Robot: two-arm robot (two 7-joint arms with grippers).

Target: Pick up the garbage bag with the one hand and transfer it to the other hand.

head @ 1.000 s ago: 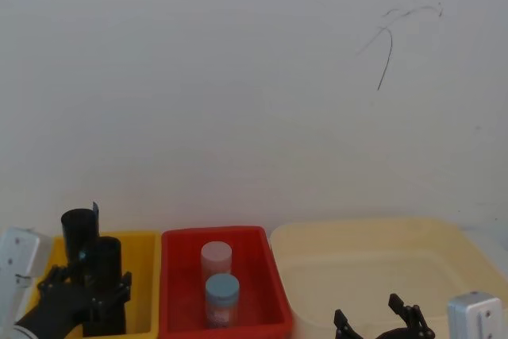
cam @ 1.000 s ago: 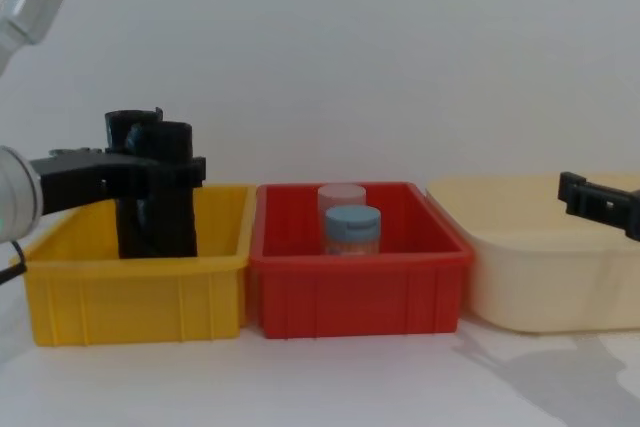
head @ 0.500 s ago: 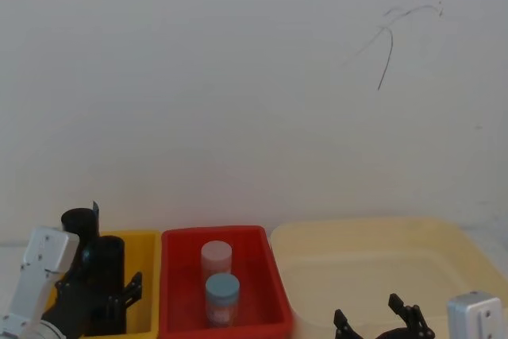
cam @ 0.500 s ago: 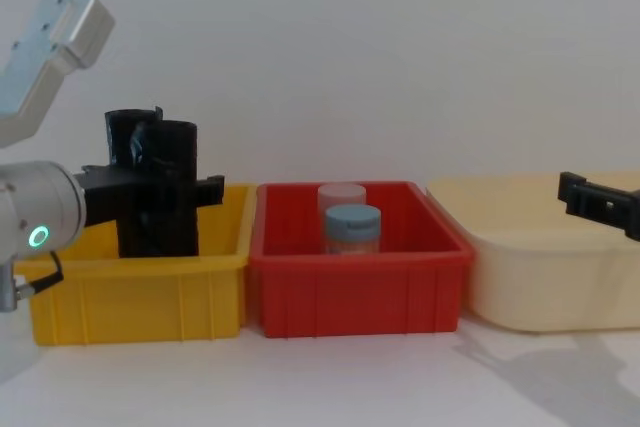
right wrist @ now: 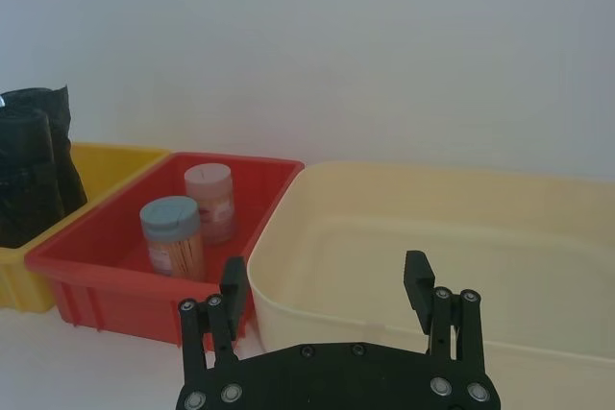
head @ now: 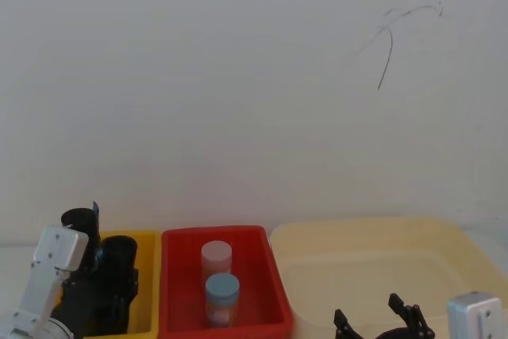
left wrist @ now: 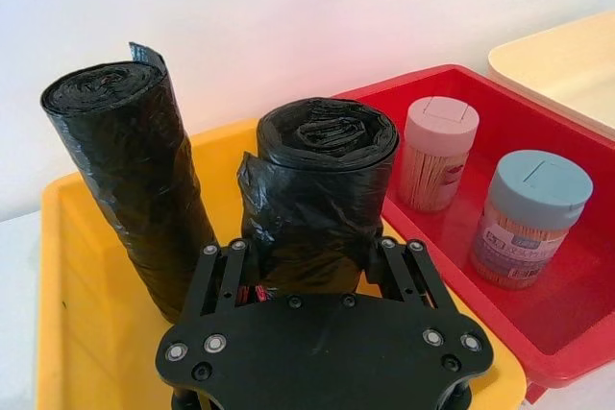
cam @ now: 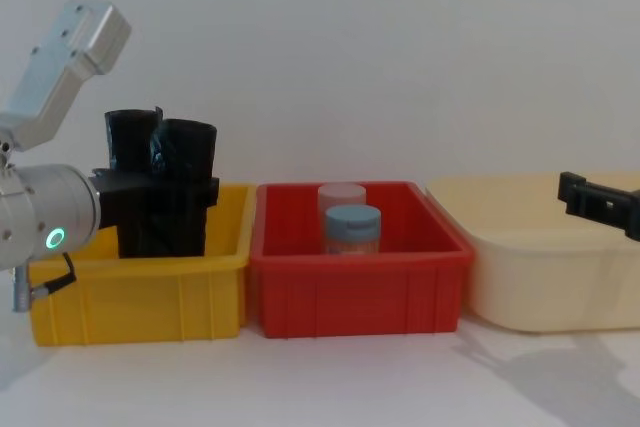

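Within the last second the left pincer (left wrist: 309, 250) closed from wide onto the bag (left wrist: 322, 180), which stands unlifted in the yellow bin (cam: 140, 297) at left; right pincer (right wrist: 323, 271) waits wide by the cream tub (cam: 540, 267), so lifting likely comes next.

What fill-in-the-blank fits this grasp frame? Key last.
The left gripper grips the garbage bag, one of ____ black rolls in the yellow bin.
The red bin with two toothpick jars sits ____ the yellow bin and the cream tub.
The right gripper has its jaws ____.
Missing: two; between; open.
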